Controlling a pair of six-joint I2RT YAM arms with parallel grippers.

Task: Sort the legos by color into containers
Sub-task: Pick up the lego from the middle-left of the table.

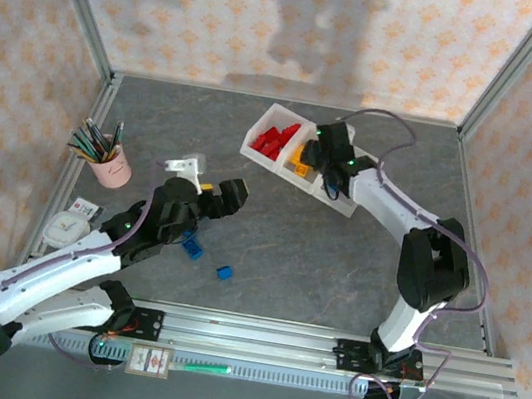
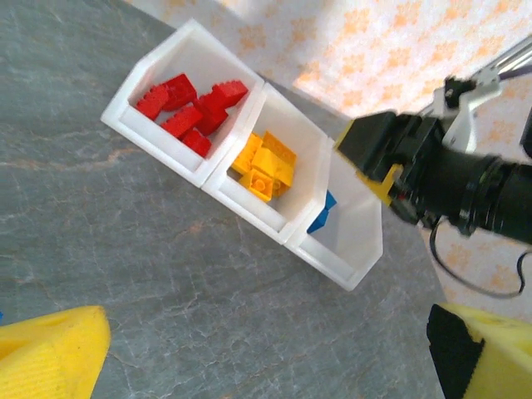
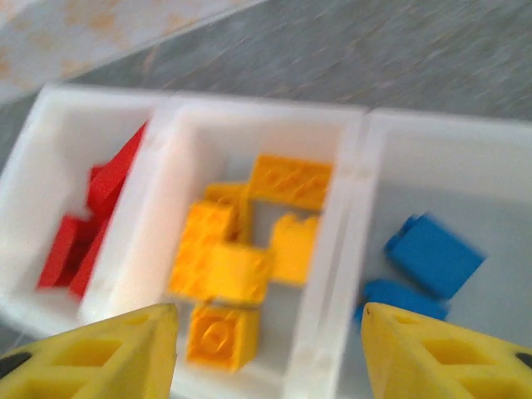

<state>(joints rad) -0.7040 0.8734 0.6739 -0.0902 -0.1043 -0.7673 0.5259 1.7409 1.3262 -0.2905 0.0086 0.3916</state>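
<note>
The white three-compartment tray (image 1: 260,130) lies at the back of the table. Red legos (image 2: 187,108) fill its left compartment, yellow-orange ones (image 2: 266,166) the middle, and blue ones (image 3: 432,253) the right. My right gripper (image 3: 270,357) hovers open just above the middle compartment. A yellow brick (image 3: 220,332) lies loose in the compartment below its fingers. My left gripper (image 2: 266,357) is open and empty over bare table, well short of the tray. Two blue legos (image 1: 193,247) (image 1: 224,272) lie on the table near the left arm.
A pink pencil cup (image 1: 109,165) stands at the left, with a small round clock (image 1: 64,226) in front of it. A white camera mount is fixed on the left gripper (image 1: 234,195). The metal frame rail (image 1: 324,345) runs along the near edge.
</note>
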